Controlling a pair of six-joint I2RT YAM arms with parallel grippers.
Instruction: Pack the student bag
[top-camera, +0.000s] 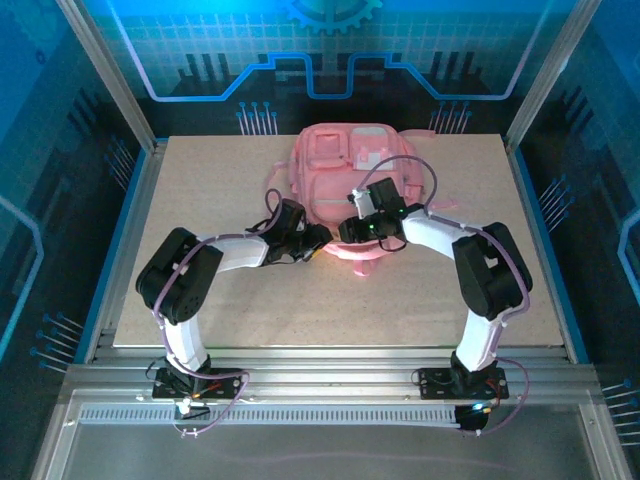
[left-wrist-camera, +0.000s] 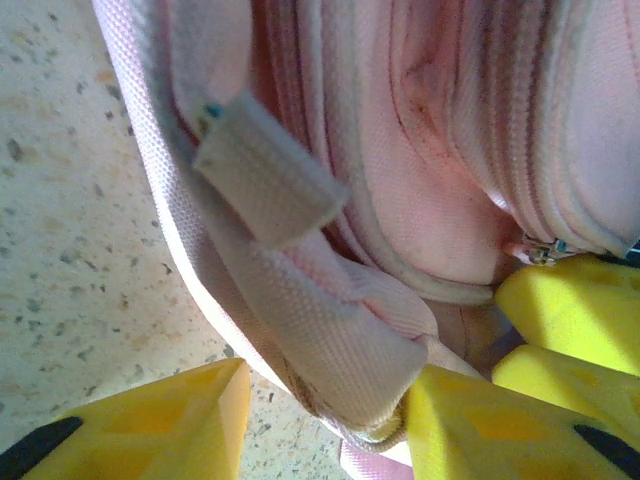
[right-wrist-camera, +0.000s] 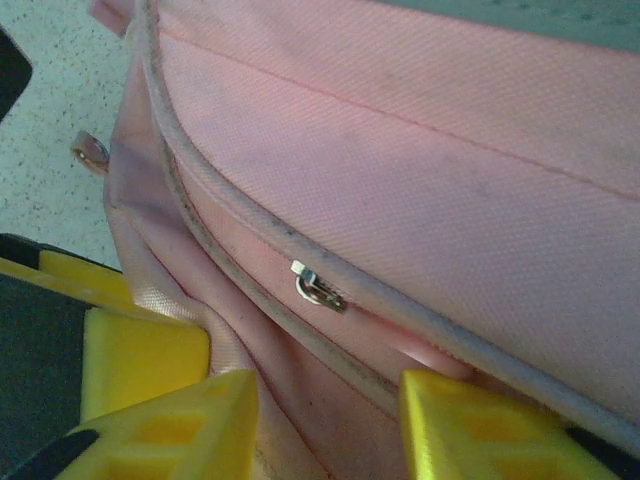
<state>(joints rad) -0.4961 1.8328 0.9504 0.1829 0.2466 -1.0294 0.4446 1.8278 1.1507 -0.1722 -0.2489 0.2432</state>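
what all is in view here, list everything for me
large soft pink backpack: one, pink with whitish front patch, far middle of the tabletop
woven pink webbing strap: one, pale pink, at the backpack's near edge
small metal zip pull: one, silver, on a backpack seam
speckled beige tabletop: one, beige, under everything
left arm: one, black and white, reaching to the backpack's near edge
right arm: one, black and white, likewise
left gripper: one, yellow fingers, either side of the strap
right gripper: one, yellow fingers, backpack fabric between them
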